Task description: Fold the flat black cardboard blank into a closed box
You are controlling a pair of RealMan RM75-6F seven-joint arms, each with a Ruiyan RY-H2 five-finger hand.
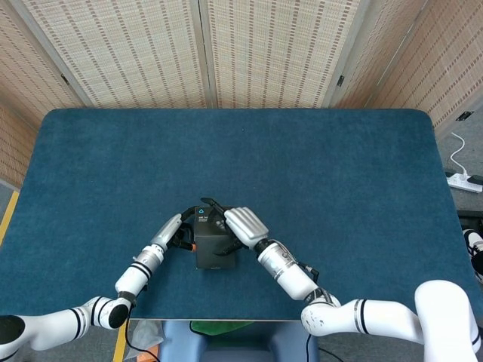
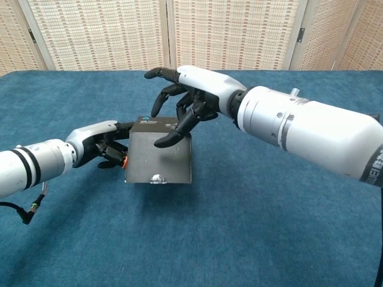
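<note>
The black cardboard box point(image 1: 210, 247) point(image 2: 159, 162) stands near the table's front edge with its lid folded down over the top. My right hand point(image 1: 244, 224) point(image 2: 192, 97) is above it with fingers spread, and its fingertips point(image 2: 166, 142) hover over the lid. My left hand point(image 1: 176, 232) point(image 2: 100, 145) grips the box's left side, fingers curled against the wall, with an orange fingertip showing at the edge. The box's inside is hidden.
The blue cloth table point(image 1: 339, 173) point(image 2: 269, 227) stretches wide behind and to both sides of the box. Woven screens point(image 1: 249, 45) stand behind the far edge. A white power strip point(image 1: 464, 179) lies on the floor at the right.
</note>
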